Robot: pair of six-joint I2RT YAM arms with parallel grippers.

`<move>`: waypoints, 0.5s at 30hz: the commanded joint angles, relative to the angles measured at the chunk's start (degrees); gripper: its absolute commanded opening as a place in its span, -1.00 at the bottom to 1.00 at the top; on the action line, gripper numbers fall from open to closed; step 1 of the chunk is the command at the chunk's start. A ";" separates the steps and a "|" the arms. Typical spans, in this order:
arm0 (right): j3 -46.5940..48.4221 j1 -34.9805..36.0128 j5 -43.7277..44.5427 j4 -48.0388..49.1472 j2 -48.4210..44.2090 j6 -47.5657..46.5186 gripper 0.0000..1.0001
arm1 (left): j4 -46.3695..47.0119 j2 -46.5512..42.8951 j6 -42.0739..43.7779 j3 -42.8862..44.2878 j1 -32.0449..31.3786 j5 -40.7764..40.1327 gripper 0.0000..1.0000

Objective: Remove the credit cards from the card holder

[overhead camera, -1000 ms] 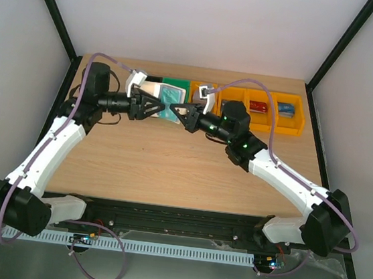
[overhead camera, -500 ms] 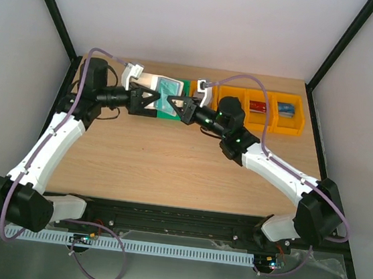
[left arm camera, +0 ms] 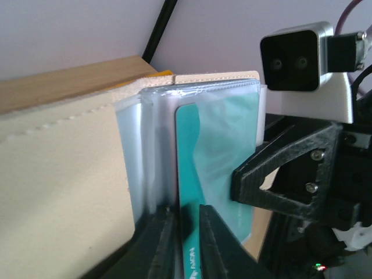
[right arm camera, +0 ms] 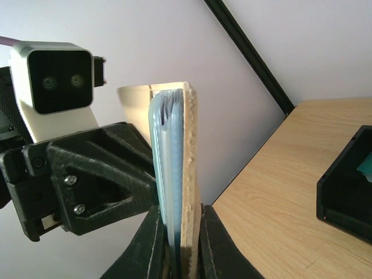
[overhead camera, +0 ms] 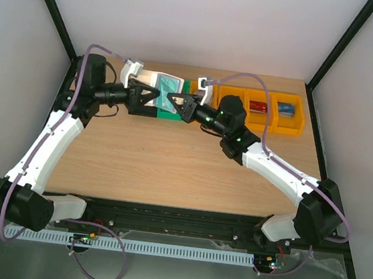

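**Both grippers pinch the card holder (left arm camera: pixel 64 174) in the air well above the green bin (overhead camera: pixel 169 115).**
Your right gripper (right arm camera: pixel 177 238) is clamped on the holder's cover and sleeves, likely to steady it upright. That gives your left gripper (left arm camera: pixel 186 232), closed on the teal card (left arm camera: pixel 187 174) in its clear sleeve, something to pull against. You can't tell whether it has the card alone. To the right of the green bin, the orange bins (overhead camera: pixel 269 127) hold a red and a blue card. The grippers sit nose to nose, so there is little room.
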 commanded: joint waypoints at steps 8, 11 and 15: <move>4.77 5.02 -4.56 1.96 7.49 -1.56 -0.97 | -4.05 0.21 3.67 2.78 -11.62 27.18 -0.39; 5.89 5.97 -4.61 2.02 8.90 -1.94 -0.97 | -3.92 0.47 3.89 2.71 -12.41 27.23 -0.39; 6.63 6.30 -5.34 2.16 9.64 -2.11 -0.97 | -3.77 0.57 4.06 2.44 -12.76 27.81 -0.39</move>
